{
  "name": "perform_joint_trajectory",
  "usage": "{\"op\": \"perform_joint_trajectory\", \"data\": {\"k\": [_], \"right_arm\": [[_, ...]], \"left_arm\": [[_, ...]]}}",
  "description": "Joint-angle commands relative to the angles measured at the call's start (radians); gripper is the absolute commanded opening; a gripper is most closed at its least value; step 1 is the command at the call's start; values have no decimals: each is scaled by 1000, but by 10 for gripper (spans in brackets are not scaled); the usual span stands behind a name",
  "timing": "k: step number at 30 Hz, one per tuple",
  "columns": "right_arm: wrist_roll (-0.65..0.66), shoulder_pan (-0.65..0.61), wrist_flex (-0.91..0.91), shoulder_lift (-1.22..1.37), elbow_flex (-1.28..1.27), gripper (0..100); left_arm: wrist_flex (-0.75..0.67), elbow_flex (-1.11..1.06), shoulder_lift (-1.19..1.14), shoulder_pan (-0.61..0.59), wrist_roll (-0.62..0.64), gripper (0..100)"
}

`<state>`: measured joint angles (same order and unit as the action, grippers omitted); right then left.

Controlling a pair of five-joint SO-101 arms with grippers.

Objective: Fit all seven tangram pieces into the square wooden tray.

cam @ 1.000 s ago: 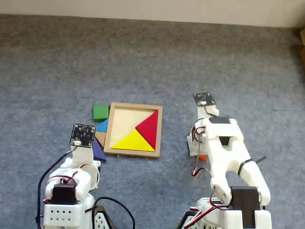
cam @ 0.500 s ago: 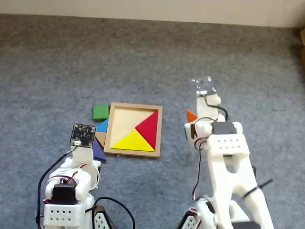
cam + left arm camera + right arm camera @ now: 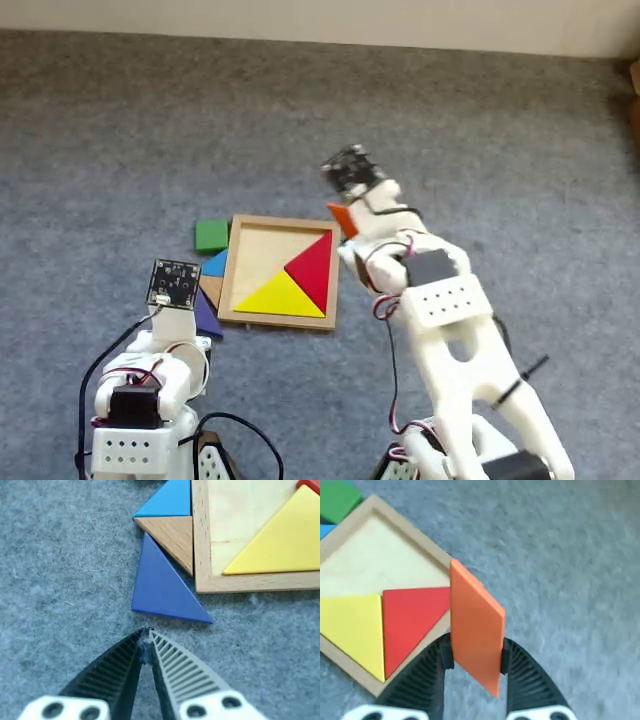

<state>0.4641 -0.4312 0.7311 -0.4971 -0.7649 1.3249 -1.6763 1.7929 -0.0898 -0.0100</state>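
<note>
L gripper (image 3: 146, 642), jaws together & empty, at 8 o'clock of tray (image 3: 276, 320), tips just short of dk-blue triangle (image 3: 162, 592). Wood-colour triangle (image 3: 172, 537) & lt-blue triangle (image 3: 167, 500) lie against tray's 9 o'clock rim. In tray: yellow triangle (image 3: 280, 297) at 6, red triangle (image 3: 313, 268) at 3. R gripper (image 3: 472, 652) clamped on orange parallelogram (image 3: 475, 625), by tray's 2 o'clock corner. Green square (image 3: 211, 235) outside at 10 o'clock.

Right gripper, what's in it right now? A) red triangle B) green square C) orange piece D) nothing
C: in the right wrist view the right gripper has its two fingers clamped on either side of the orange piece.
</note>
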Motion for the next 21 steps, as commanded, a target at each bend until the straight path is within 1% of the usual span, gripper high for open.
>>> {"op": "perform_joint_trajectory", "data": {"k": [1,7,11,16,21], "right_arm": [[72,-62,-117,35,67,5],[222,-145,-288,162,65,5],[293,-191,-387,239,62,5],[302,-220,-533,260,54,5],[304,-239,-633,268,-4,5]], "left_arm": [[5,-19,24,-8,-6,6],[5,-19,24,-8,-6,6],[5,-19,24,-8,-6,6],[5,-19,24,-8,-6,6],[5,-19,24,-8,-6,6]]}}
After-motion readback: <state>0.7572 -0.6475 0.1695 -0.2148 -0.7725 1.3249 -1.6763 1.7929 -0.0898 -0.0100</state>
